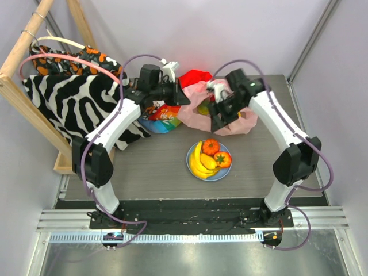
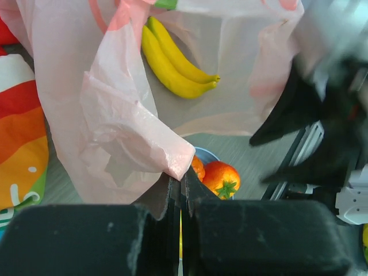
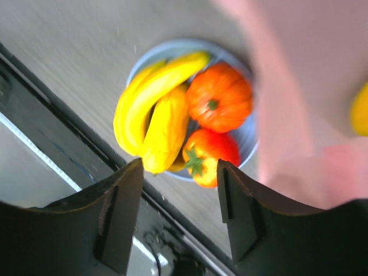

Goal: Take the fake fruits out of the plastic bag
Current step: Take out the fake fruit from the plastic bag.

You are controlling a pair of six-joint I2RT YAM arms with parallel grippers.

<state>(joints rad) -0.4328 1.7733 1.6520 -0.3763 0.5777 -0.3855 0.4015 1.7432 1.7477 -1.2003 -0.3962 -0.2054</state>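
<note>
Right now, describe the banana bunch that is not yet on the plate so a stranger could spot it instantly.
At the far side of the table, between the two arms, is a crumpled pink plastic bag. Within its translucent folds sits a glossy yellow banana bunch. Unlike the bananas on the light-blue plate nearer the arm bases, this one is surrounded by pink film.

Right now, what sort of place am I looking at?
Probably a robotics lab cell: left arm and right arm bolted to a rail, plain grey walls close around, fake fruits staged on a blue plate near a plastic bag.
</note>
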